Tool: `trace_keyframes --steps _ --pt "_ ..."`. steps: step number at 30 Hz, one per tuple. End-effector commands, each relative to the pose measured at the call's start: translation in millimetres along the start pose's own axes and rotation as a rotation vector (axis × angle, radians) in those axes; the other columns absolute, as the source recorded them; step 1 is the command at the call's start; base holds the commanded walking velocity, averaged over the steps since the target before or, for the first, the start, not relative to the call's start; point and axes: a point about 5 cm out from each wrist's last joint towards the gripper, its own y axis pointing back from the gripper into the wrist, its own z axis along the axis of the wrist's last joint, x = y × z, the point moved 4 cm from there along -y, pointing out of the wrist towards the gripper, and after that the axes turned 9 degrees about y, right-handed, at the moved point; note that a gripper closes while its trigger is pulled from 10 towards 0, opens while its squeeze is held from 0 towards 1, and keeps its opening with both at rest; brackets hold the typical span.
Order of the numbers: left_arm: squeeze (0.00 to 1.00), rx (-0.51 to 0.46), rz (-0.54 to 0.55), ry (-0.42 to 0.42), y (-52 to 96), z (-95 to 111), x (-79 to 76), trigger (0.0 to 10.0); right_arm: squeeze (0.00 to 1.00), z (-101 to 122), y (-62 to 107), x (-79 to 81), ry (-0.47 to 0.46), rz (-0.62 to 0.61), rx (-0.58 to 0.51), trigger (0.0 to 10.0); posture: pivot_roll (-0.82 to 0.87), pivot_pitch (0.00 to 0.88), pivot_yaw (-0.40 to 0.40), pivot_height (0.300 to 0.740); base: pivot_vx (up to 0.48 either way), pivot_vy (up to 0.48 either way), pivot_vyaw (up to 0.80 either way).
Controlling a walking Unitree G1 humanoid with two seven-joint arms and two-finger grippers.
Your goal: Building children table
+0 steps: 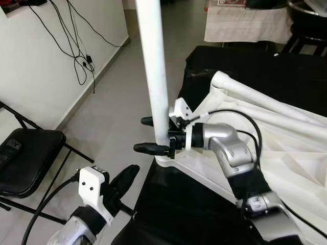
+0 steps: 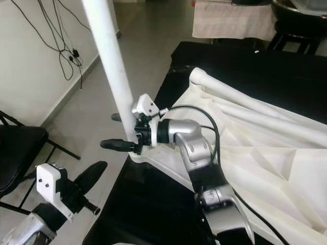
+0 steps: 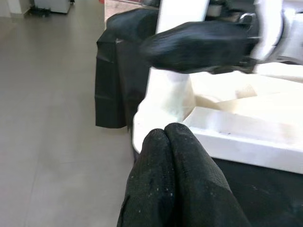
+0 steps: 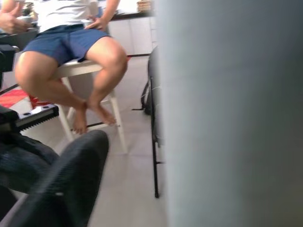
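A white table leg [image 1: 156, 66] stands upright in the corner socket [image 1: 166, 161] of the upside-down white children's table [image 1: 286, 153], which rests on a black-draped surface [image 1: 179, 204]. My right gripper [image 1: 144, 134] straddles the leg just above the socket, open, one black finger behind it and one in front. In the right wrist view the leg [image 4: 232, 113] is very close, with a gap between it and the finger [image 4: 61, 184]. Two more white legs [image 1: 265, 99] lie on the tabletop. My left gripper [image 1: 130, 173] is shut and empty, low at the left, pointing at the same corner [image 3: 165, 113].
A black folding chair [image 1: 25, 158] stands on the tiled floor at my left. Cables [image 1: 76, 51] hang down the white wall. A cloth-covered table [image 1: 245, 23] is at the far back. A person [image 4: 71, 56] sits on a white stool across the room.
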Motion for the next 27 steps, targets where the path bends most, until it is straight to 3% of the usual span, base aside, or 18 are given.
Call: trace_keyframes --steps 1,10,13,14,15,17,18,19,20,21,22,23,27 --pt "0.0 0.021 -0.014 0.007 2.4 -3.1 -4.0 10.0 0.0 -1.8 -10.6 10.0 -0.008 0.106 0.001 0.0 0.0 0.163 0.034 0.74 0.0 0.0 0.0" --pt "0.0 0.026 -0.029 0.004 3.9 -2.9 -9.0 10.0 0.0 -8.4 1.7 9.4 -0.018 0.159 0.041 0.0 0.0 0.175 0.034 0.74 0.0 0.0 0.0" --pt "0.0 0.023 -0.025 0.001 4.1 -2.4 -8.3 10.0 0.0 -16.5 13.6 5.1 -0.019 0.078 0.057 0.0 -0.01 0.181 0.029 0.74 0.0 0.0 0.0" --pt "0.0 0.02 -0.016 -0.006 4.3 -1.5 -6.6 10.0 0.0 -26.9 31.0 -1.9 -0.017 -0.077 0.085 0.0 -0.02 0.183 0.023 0.74 0.0 0.0 0.0" --pt "0.0 0.018 -0.012 -0.009 4.4 -1.2 -5.7 10.0 0.0 -31.8 39.2 -3.7 -0.022 -0.156 0.102 0.0 -0.02 0.184 0.021 0.74 0.0 0.0 0.0" --pt "0.0 0.017 -0.009 -0.012 4.7 -0.9 -4.6 10.0 0.0 -36.1 46.0 -3.4 -0.029 -0.23 0.118 0.0 -0.02 0.183 0.019 0.74 0.0 0.0 0.0" --pt "0.0 0.017 -0.004 -0.016 5.7 -0.6 -3.0 10.0 0.0 -48.2 55.3 -7.1 -0.078 -0.429 0.168 0.0 -0.03 0.184 0.013 0.74 0.0 0.0 0.0" --pt "0.0 0.017 -0.004 -0.016 5.7 -0.6 -3.0 10.0 0.0 -48.2 55.3 -7.1 -0.078 -0.429 0.168 0.0 -0.03 0.184 0.013 0.74 0.0 0.0 0.0" --pt "0.0 0.017 0.0 -0.019 6.8 -0.7 -1.6 10.0 0.0 -57.6 63.7 -8.2 -0.114 -0.569 0.208 0.0 -0.04 0.179 -0.004 0.74 0.0 0.0 0.0" --pt "0.0 0.015 0.007 -0.019 7.0 0.2 1.1 10.0 0.0 -74.3 86.1 -11.8 -0.148 -0.928 0.324 0.0 -0.06 0.181 0.013 0.74 0.0 0.0 0.0" --pt "0.0 0.015 0.007 -0.019 7.0 0.2 1.1 10.0 0.0 -74.3 86.1 -11.8 -0.148 -0.928 0.324 0.0 -0.06 0.181 0.013 0.74 0.0 0.0 0.0" --pt "0.0 0.016 0.006 -0.023 4.6 0.4 4.5 10.0 0.0 -83.4 91.0 19.0 -0.169 -1.106 0.422 0.0 -0.06 0.174 0.036 0.74 0.0 0.0 0.0" --pt "0.0 0.025 0.003 -0.027 2.7 -0.9 7.4 10.0 0.0 -76.5 81.0 19.6 -0.105 -1.069 0.41 0.0 -0.07 0.152 0.047 0.74 0.0 0.0 0.0"
